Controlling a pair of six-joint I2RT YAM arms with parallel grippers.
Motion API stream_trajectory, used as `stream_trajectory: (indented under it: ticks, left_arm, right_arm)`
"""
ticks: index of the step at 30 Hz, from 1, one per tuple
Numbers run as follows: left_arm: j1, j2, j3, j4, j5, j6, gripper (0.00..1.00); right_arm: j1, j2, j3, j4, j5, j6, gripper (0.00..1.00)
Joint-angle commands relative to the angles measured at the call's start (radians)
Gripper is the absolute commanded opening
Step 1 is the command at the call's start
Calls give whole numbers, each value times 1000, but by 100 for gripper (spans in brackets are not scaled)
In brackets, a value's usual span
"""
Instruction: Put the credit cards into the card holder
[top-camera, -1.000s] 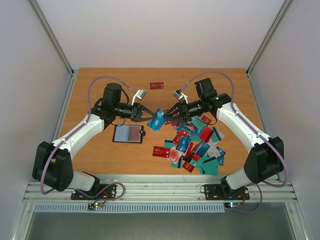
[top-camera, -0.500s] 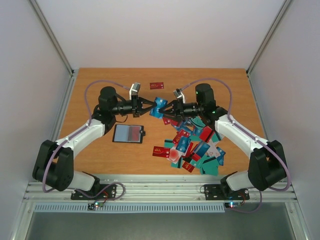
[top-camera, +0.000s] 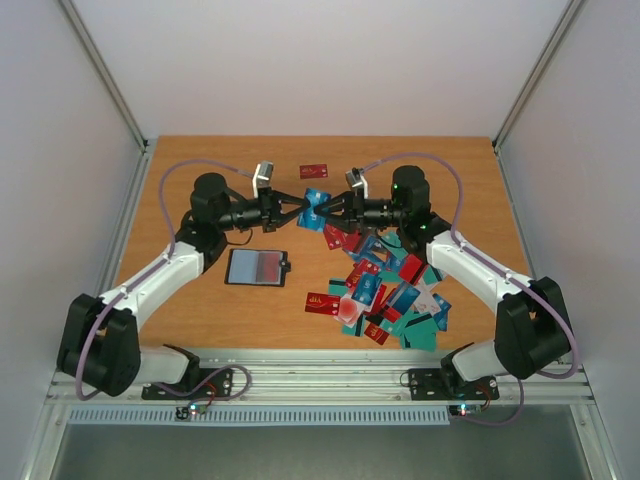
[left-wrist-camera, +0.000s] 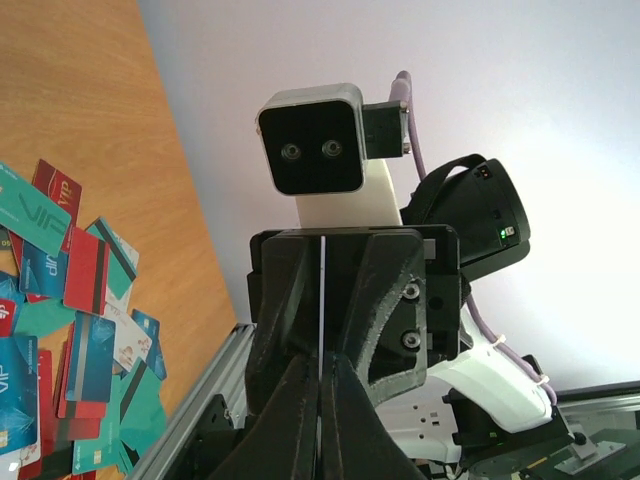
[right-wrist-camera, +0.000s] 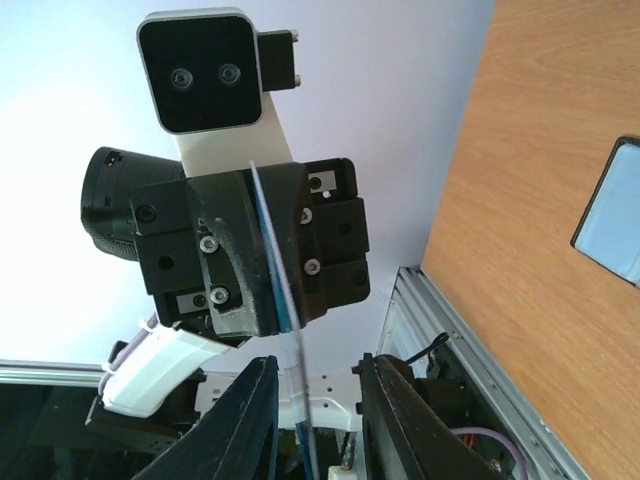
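Holding blue card (top-camera: 315, 197) in left pincer (top-camera: 304, 203)

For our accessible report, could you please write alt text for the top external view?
The left gripper and right gripper face each other at one blue card in the air above a wooden table. A pile of credit cards lies at right, the black card holder at left, and one red card farther back.

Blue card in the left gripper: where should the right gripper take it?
The free end of the blue card, opposite the left gripper. Bring the right gripper in level from the right, a finger on each flat face: the card stands edge-on between its open fingers, so closing should pinch it flat.
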Motion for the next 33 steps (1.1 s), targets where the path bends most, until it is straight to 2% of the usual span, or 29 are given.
stream_trajectory:
  ticks: [1,14,16,17,19,20,21,22,24,26,30,33]
  left_arm:
    - [7,-38,30,-34,-32,42,0]
    - [7,-51,30,-96,-38,74,1]
    - [6,-53,32,-117,-39,90,4]
    - [7,-55,36,-136,-41,100,10]
    - [10,-63,63,-292,-61,162,33]
    - [14,-70,93,-428,-92,208,41]
    - [19,-76,128,-596,-134,291,44]
    - [25,-78,170,-744,-196,415,45]
    - [41,-69,237,-1002,-325,571,47]
    - [68,-61,257,-1149,-448,676,48]
    - [137,-48,218,-1282,-594,775,46]
    - [191,-32,187,-1310,-645,812,42]
  right_arm:
    - [7,-9,3,48,10,23,24]
    - [8,-8,5,68,-11,53,1]
    - [8,-9,4,47,-13,42,1]
    - [9,-12,5,25,-12,29,1]
    - [9,-15,15,-58,0,-17,1]
    - [8,-15,27,-134,13,-53,1]
    - [10,-12,49,-211,27,-101,1]
    - [11,-7,68,-304,43,-148,1]
    - [18,19,109,-494,80,-240,1]
    - [36,56,145,-609,115,-315,1]
    - [87,142,177,-658,157,-355,1]
    - [135,229,223,-661,157,-364,1]
